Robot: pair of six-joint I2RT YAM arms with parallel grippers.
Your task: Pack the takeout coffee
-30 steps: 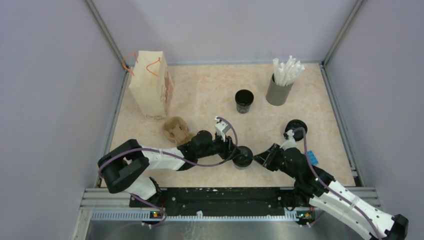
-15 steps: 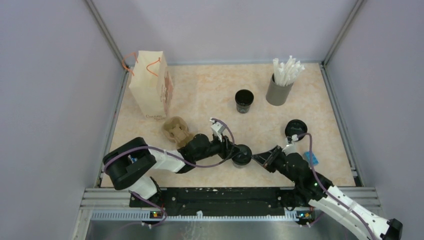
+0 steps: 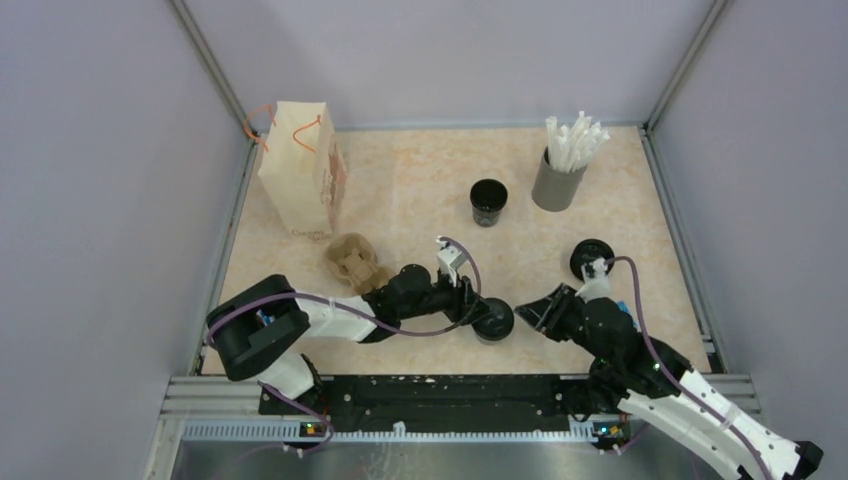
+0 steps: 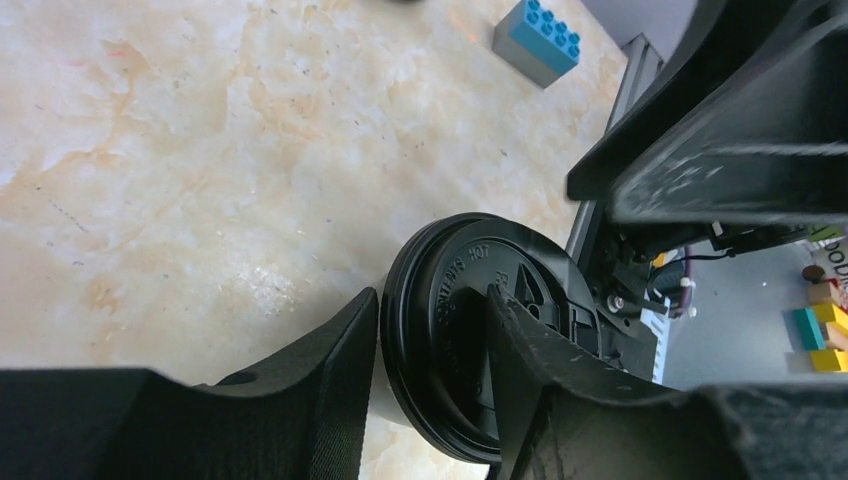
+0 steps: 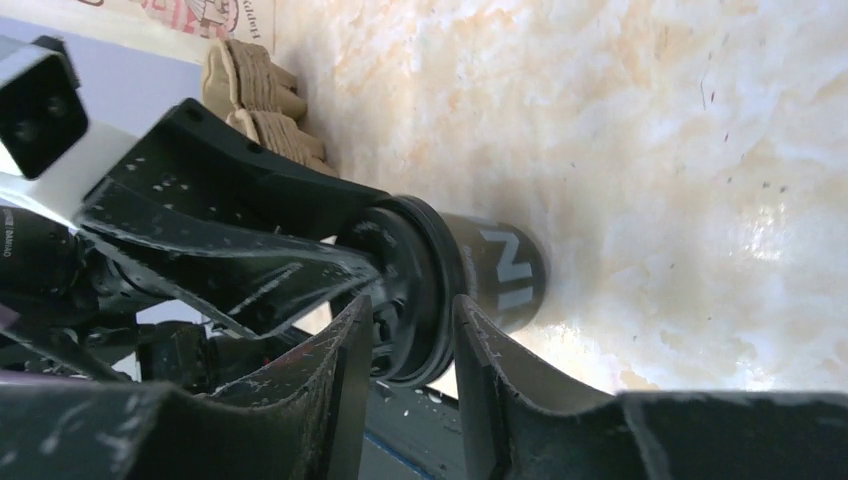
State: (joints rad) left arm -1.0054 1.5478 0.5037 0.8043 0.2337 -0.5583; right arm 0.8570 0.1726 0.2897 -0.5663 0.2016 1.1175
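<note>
Both arms meet low over the near part of the beige marble-patterned table. Between them stands a black paper coffee cup with white lettering, capped with a black plastic lid. The left gripper has hold of the cup at its top. One finger sits against the outside of the lid's rim, and the other lies across the lid's embossed face. The right gripper comes in from the opposite side, its jaws apart and just short of the lid. Its pads do not press on the rim.

Behind the left gripper, close alongside its forearm, lies a brown moulded-pulp cup carrier. Farther out past that stands a tan paper bag with orange handles. Out beyond both grippers, well apart from them, stands a second black cup without a lid. Just beyond the right gripper's wrist lies a loose black lid, and farther out again is a grey tub of white wrapped straws. A blue toy brick lies past the cup from the left gripper.
</note>
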